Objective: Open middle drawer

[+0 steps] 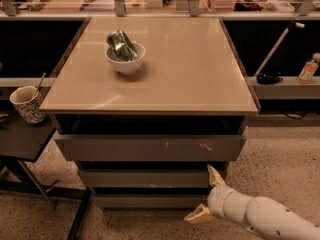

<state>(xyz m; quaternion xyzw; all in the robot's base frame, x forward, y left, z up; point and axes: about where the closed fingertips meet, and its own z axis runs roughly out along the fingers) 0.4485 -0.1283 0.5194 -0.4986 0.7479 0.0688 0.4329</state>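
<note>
The middle drawer (150, 178) is the mid-sized plain grey front, below the taller scratched front (150, 147) and above the narrowest front (150, 200). All three stand slightly out from the cabinet, stepped, with dark gaps between them. My gripper (202, 195) is at the lower right, in front of the cabinet's right end, open and empty. Its upper finger (215, 175) points up against the right end of the middle drawer's front. Its lower finger (197, 216) sits below the narrowest front, near the floor.
On the beige tabletop (200, 74) stands a white bowl (125, 60) holding a green can. A patterned mug (27, 104) sits on a low dark side table (20, 139) to the left. A bottle (308, 69) stands on the right shelf. The floor is speckled.
</note>
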